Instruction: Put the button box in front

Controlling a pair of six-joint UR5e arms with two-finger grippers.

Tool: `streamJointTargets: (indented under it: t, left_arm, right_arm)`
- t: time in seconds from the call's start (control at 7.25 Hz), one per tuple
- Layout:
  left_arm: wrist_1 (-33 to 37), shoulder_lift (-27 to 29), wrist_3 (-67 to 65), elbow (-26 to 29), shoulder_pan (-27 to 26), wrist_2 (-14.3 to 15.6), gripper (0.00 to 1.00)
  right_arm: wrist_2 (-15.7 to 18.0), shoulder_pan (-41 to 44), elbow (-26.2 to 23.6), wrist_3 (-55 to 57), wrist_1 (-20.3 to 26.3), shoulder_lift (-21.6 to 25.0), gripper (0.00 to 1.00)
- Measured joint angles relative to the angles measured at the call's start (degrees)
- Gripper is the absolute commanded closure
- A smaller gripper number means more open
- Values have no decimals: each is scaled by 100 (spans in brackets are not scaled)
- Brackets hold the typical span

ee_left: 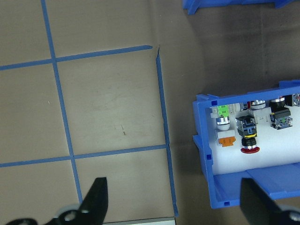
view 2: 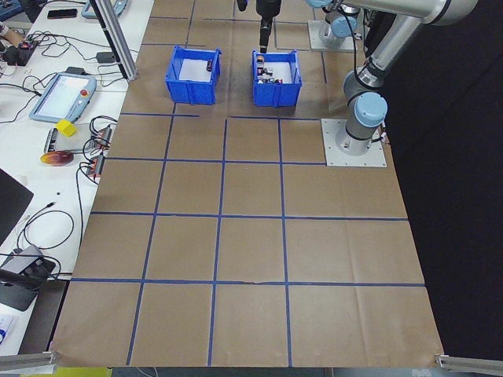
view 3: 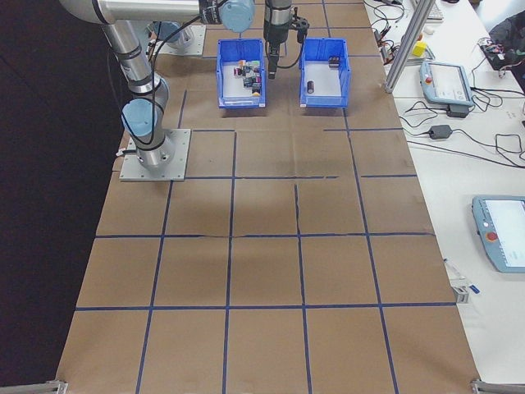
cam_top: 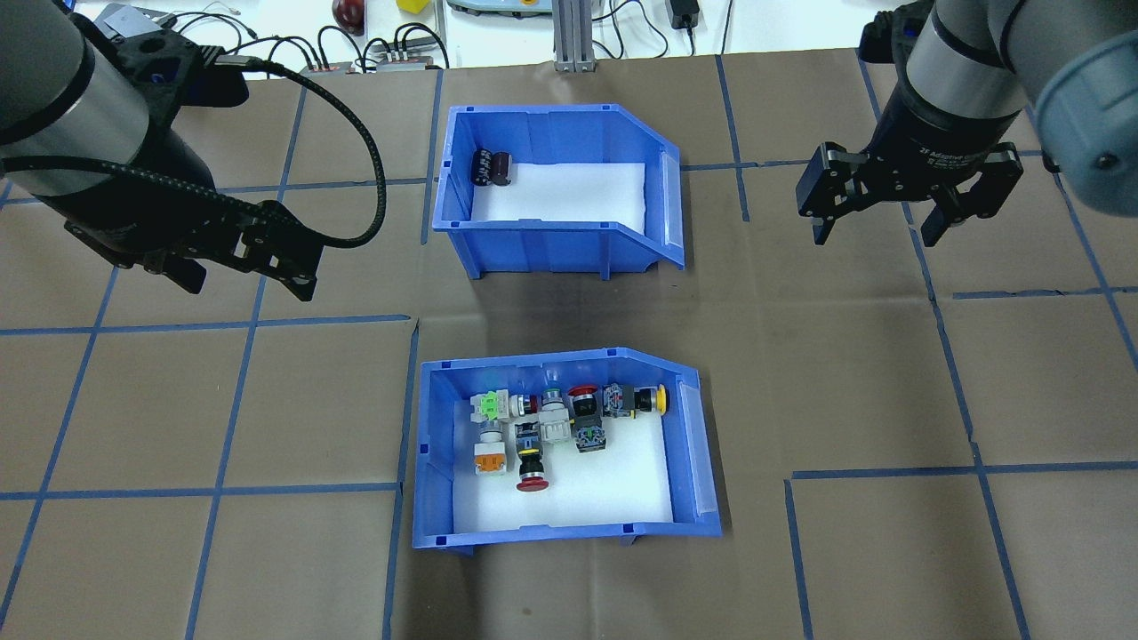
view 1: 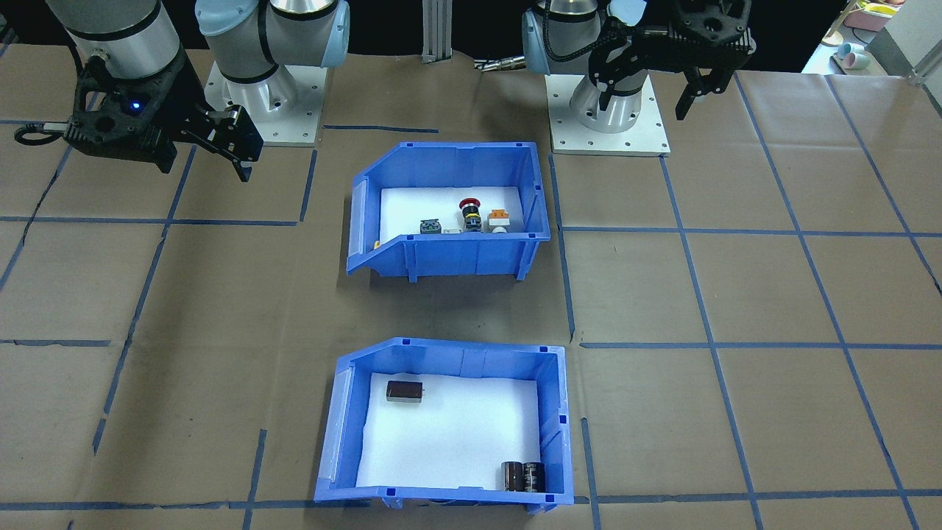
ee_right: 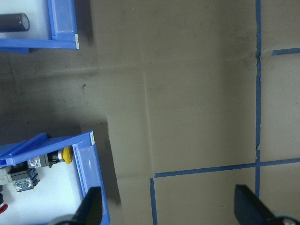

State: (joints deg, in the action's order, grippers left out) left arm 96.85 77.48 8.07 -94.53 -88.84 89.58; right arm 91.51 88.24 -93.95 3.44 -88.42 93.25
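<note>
**Button box on the robot's side, both grippers free**

You have the button box point(cam_top: 560, 462) sitting on the table point(cam_top: 889, 373) in the row nearer the robot, with the capacitor bin point(cam_top: 556, 191) beyond it toward the operators' side, well apart. Its switches point(cam_top: 551, 422) cluster along the far wall on the white foam; a red mushroom head point(cam_top: 532, 483) points toward the robot. Left gripper point(cam_top: 240, 267) hangs above bare table off the box's left, fingers spread wide, holding nothing. Right gripper point(cam_top: 889, 218) hovers off to the right near the far bin's level, fingers likewise wide apart, holding nothing. Neither touches a bin.
</note>
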Motion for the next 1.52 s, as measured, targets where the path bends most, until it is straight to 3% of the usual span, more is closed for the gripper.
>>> streamJointTargets:
  t: [0.97,1.52]
  left_arm:
    - [-110,49,-43,-70,37,60,0]
    - [-304,-207,-1147,-520,54,9,0]
  right_arm:
    - [-8,8,0,-179,0,-15,0]
    - [20,17,21,-192,-2,-55,0]
